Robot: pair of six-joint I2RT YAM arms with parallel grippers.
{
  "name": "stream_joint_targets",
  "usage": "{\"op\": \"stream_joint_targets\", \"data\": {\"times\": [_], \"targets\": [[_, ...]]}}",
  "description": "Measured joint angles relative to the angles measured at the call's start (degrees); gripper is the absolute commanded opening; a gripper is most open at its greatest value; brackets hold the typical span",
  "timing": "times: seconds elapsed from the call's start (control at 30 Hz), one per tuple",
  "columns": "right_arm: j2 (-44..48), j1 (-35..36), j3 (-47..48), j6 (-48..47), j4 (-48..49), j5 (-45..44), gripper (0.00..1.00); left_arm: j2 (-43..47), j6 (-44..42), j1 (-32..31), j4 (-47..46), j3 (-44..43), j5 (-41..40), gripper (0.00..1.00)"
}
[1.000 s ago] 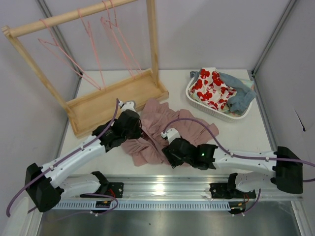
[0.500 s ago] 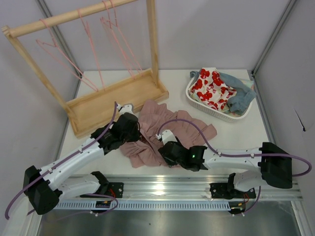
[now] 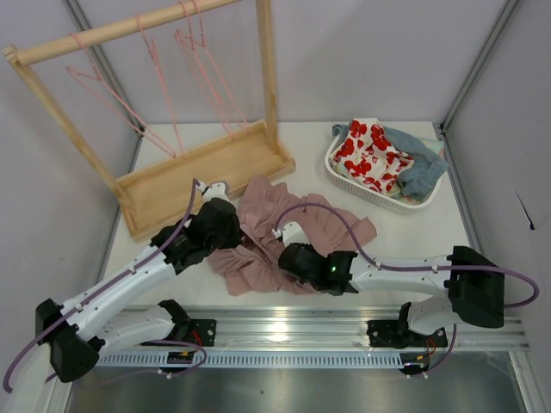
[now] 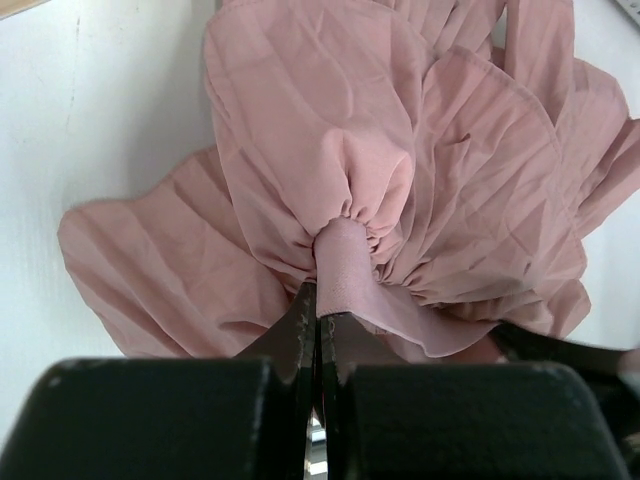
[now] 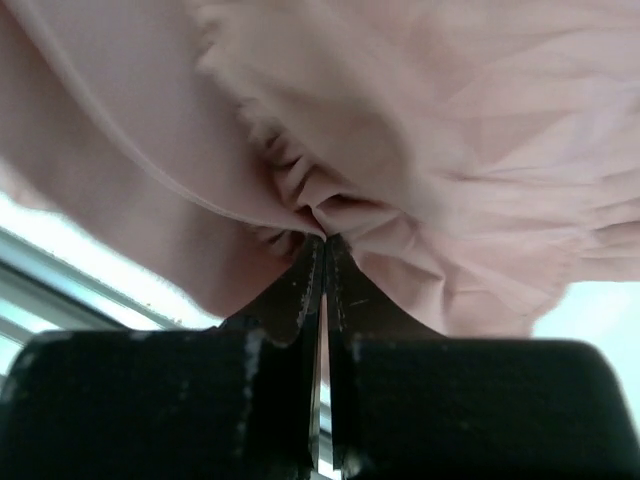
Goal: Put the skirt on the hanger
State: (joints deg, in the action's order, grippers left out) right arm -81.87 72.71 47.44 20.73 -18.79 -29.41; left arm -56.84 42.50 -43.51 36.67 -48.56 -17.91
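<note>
Grasping step, I'd say: the left gripper (image 4: 318,300) and right gripper (image 5: 322,248) each pinch the gathered waist of the dusty-pink pleated fabric skirt (image 3: 263,200), heaped on the white table (image 3: 405,245). Next comes lifting it toward a thin pink wire hanger (image 3: 164,96).

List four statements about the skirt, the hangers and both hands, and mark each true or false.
1. The left hand is shut on the skirt at its gathered waistband. True.
2. The right hand holds nothing. False: it is shut on a fold of the skirt.
3. The skirt hangs on a hanger. False: it lies crumpled on the table, and the hangers hang bare on the rack.
4. The basket holds a red-flowered cloth. True.
</note>
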Motion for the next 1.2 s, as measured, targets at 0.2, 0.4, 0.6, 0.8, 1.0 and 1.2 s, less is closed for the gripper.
{"op": "stream_joint_targets", "data": {"times": [0.2,0.4,0.6,0.8,1.0,1.2], "targets": [[7.45,-6.75,10.27,3.10,-9.70,-0.04,0.00,-0.20,-2.10,0.00,5.20,-3.87,-0.94,0.01],[20.15,-17.73,26.75,9.68,-16.31,0.72,0.00,-2.29,-7.89,-0.09,15.65,-23.52,-0.96,0.03],[22.99,-27.65,29.77,16.00,-22.29,5.05,0.00,-5.25,-13.94,-0.63,19.61,-34.77,-0.42,0.02],[18.73,-33.68,20.02,18.14,-24.74,12.13,0.00,-10.25,-14.49,-0.63,13.92,-19.74,5.79,0.01],[19.69,-34.10,8.72,18.75,-23.06,16.65,0.00,-10.60,-11.93,-0.63,8.07,-9.75,8.09,0.02],[20.74,-34.97,4.33,18.16,-17.42,18.82,0.00,-8.39,-9.46,-0.63,1.62,-4.68,8.11,0.03]]}}
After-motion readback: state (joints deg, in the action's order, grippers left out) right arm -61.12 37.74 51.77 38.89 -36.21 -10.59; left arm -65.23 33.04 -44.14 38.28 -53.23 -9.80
